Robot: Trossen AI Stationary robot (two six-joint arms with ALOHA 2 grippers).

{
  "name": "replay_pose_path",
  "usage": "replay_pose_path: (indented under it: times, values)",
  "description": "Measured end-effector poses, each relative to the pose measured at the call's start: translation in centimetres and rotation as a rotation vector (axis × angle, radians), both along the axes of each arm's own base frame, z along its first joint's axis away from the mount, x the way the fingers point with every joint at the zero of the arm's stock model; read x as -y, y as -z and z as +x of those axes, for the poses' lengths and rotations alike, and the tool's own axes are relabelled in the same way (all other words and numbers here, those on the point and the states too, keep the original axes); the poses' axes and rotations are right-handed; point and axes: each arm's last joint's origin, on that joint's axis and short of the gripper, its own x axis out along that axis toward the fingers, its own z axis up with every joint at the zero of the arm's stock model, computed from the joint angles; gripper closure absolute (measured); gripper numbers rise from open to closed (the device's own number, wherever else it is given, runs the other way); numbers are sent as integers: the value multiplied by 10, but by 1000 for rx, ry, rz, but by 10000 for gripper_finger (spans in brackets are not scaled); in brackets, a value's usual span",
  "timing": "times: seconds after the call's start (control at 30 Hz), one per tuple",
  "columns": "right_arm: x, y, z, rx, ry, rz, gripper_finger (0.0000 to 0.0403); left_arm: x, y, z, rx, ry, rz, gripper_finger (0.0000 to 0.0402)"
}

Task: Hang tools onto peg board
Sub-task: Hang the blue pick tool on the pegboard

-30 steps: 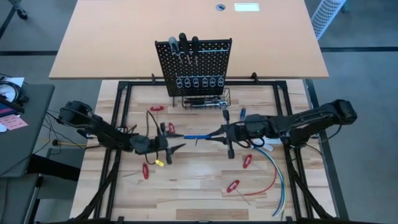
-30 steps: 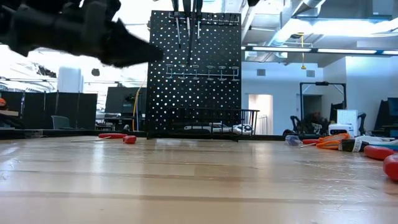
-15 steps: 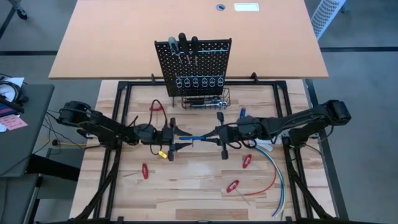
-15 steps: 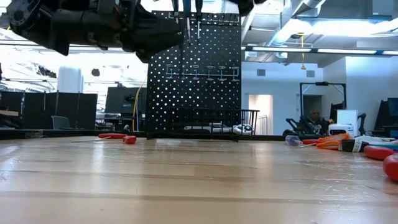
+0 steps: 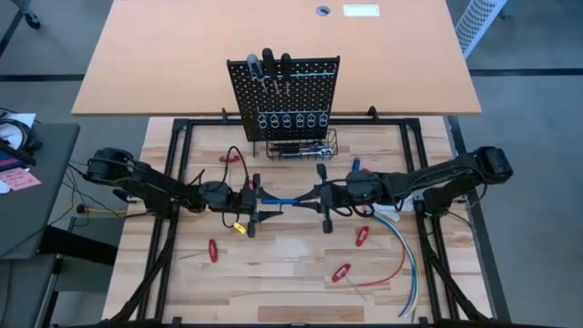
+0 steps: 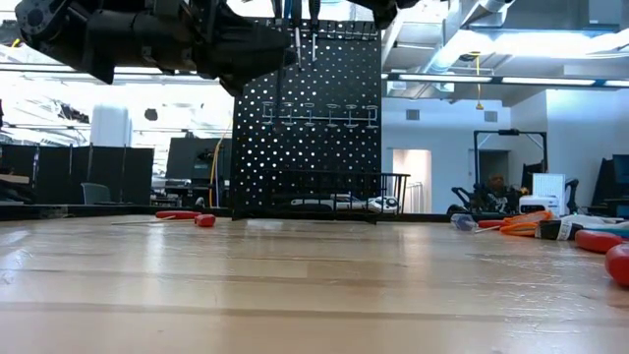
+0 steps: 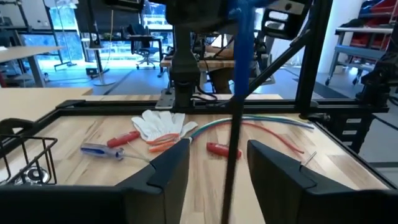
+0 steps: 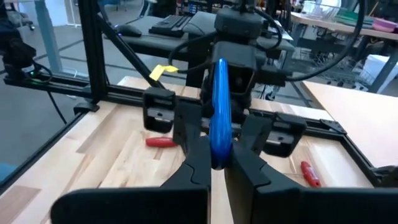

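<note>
While right gripper (image 5: pixel 314 193) clamps blue T-handle hex key (image 5: pixel 284 199), left gripper (image 5: pixel 260 195) apart around shaft

Beyond the workbench we see a broad tan desk (image 5: pixel 273 55) on a grey floor (image 5: pixel 528 82). At table height, a bright open workshop shows: ceiling light panels (image 6: pixel 550 44), a pale doorway (image 6: pixel 411 179) (lit from within), and dark partitions (image 6: pixel 79 172) along one side.

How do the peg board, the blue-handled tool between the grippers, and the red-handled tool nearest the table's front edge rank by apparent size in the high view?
1. Peg board, clearly largest.
2. Blue-handled tool, a long thin bar.
3. Red-handled tool, shortest.
The blue tool's ends are hidden in the grippers, so its full length is uncertain.
</note>
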Motion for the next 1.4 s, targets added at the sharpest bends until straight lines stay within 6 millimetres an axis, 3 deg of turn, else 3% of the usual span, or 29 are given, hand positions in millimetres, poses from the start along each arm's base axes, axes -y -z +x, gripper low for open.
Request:
replay_pose_path:
  times: [0.47, 0.57, 0.73, 0.9, 1.0, 1.17, 1.3, 1.4]
  values:
    - [0, 1, 0, -8, 4, -1, 376, 0, 0, 0, -1, 0, -4, 384]
    - [0, 2, 0, -23, 9, 24, 370, 0, 0, 0, -4, 0, -5, 394]
    - [4, 11, -3, -128, 40, 87, 334, 0, 2, 0, -14, -14, -11, 397]
    - [9, 22, -5, -234, 61, 115, 265, 0, 2, 0, -14, -22, -25, 399]
    - [9, 34, 7, -237, 25, 130, 211, -2, 3, -2, -13, -37, -29, 399]
    - [3, 71, 33, -227, -65, 80, 144, -5, -7, -7, 27, -80, -16, 400]
    - [4, 97, 51, -164, 7, 95, 135, -6, -19, -13, 65, -105, 2, 401]
    - [4, 104, 59, -101, 15, 100, 146, -5, -23, -16, 64, -122, 3, 401]
